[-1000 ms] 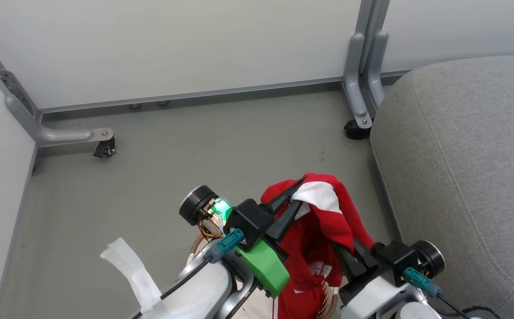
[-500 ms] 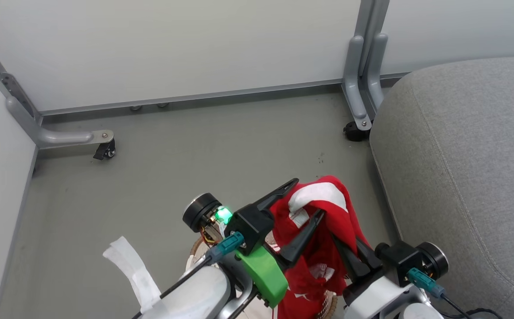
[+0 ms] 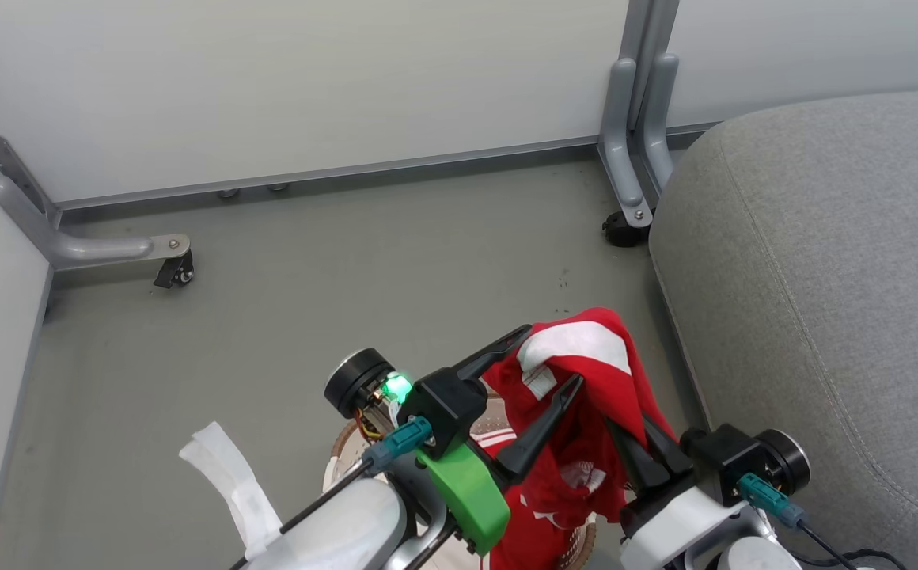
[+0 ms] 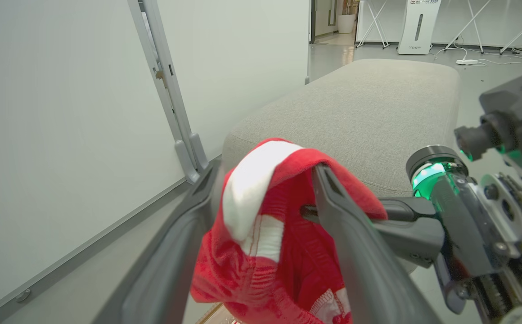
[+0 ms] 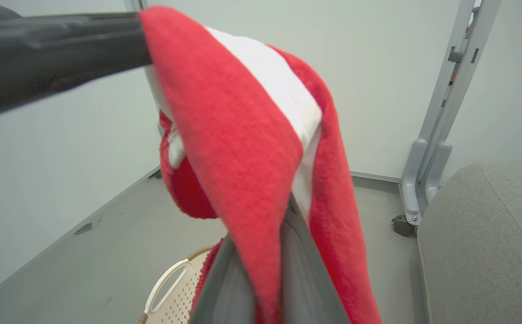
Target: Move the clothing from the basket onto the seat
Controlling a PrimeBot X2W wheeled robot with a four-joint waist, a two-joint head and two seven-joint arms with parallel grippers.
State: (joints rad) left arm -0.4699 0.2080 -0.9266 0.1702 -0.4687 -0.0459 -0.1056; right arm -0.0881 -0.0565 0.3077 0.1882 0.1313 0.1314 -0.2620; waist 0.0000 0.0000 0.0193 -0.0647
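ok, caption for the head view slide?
Red garment held above the basket, right jaws shut on it, left jaws open around it, grey seat alongside.

A dull grey-green floor (image 3: 348, 261) runs to plain white partition panels (image 3: 309, 79) on the far side and the left, edged in grey metal. Grey partition feet (image 3: 95, 249) on black casters (image 3: 621, 229) stand far left and far right. The light is even.

white panels (image 3: 309, 79) on castered grey legs (image 3: 616, 119), perhaps partitions.
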